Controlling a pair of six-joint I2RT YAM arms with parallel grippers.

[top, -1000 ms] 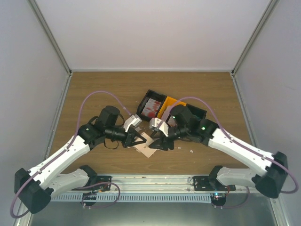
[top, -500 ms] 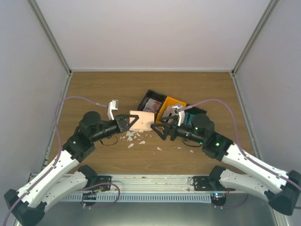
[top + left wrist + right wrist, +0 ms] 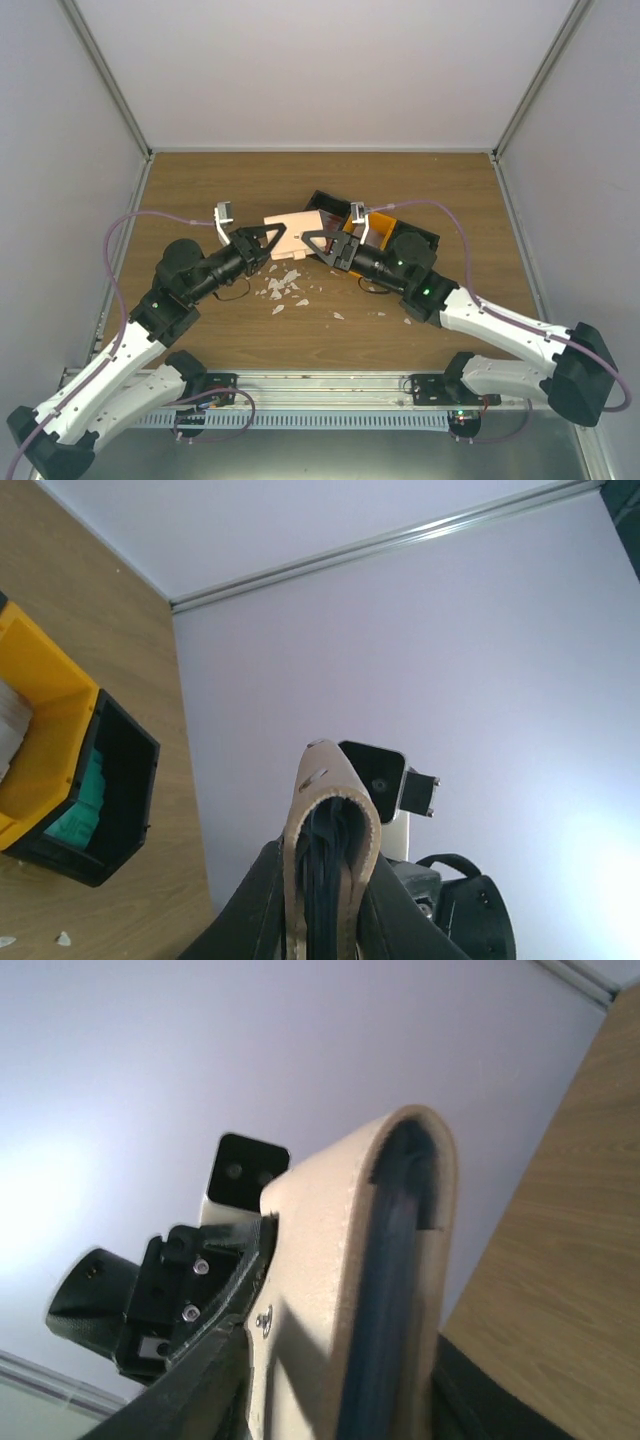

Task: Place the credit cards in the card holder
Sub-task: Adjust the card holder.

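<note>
The beige card holder [image 3: 293,228] hangs in the air over the left end of the tray, held by my left gripper. My left gripper [image 3: 275,238] is shut on its left edge. My right gripper [image 3: 312,243] is still closing on its right edge. In the left wrist view the card holder [image 3: 326,780] stands edge-on between my fingers, its mouth slightly parted and dark inside. The right wrist view shows its tan face [image 3: 310,1220] filling the space between the fingers. Teal credit cards [image 3: 85,805] lie in the tray's black end bin.
The black-and-orange tray [image 3: 375,215] sits behind the grippers at centre right, seen as yellow and black bins [image 3: 60,700] in the left wrist view. White scraps [image 3: 280,290] are scattered on the wooden table below the holder. Walls enclose the table on three sides.
The card holder has come up higher in the air and moved back toward the tray. Both arms swung back with it, and the right gripper is still closing onto its right edge.
</note>
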